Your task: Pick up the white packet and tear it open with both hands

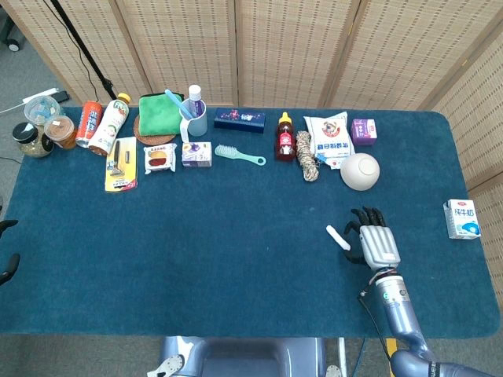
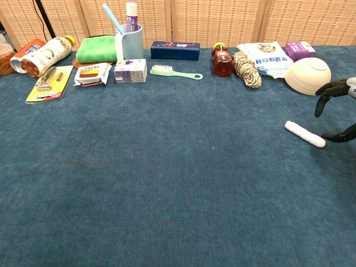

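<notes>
One hand is enough for this task, and only your right hand [image 1: 375, 245] is near the work now. The small white tube-shaped packet [image 1: 338, 237] lies flat on the dark blue felt table [image 1: 236, 259], toward the right side, a little in front of the cream upturned bowl [image 1: 360, 171]. It lies alone, apart from the row of goods at the far edge, so you have free room around it.

Your right hand hovers just beside the packet, on its right side, with the dark fingers [image 2: 325, 90] spread and curled forward toward it. It holds nothing. In the chest view the thumb comes low near the packet's right end and the other fingers stay higher (whether the thumb already touches the packet, I cannot tell). I judge this shape is ready for a pinch from the side.

Your left hand [image 1: 6, 247] shows only as a few dark fingertips at the left edge of the head view, well apart from the packet; how its fingers stand, I cannot tell.

The packet is thin and lies flat, so the fingers may slide over it; probably you need to come low.
</notes>
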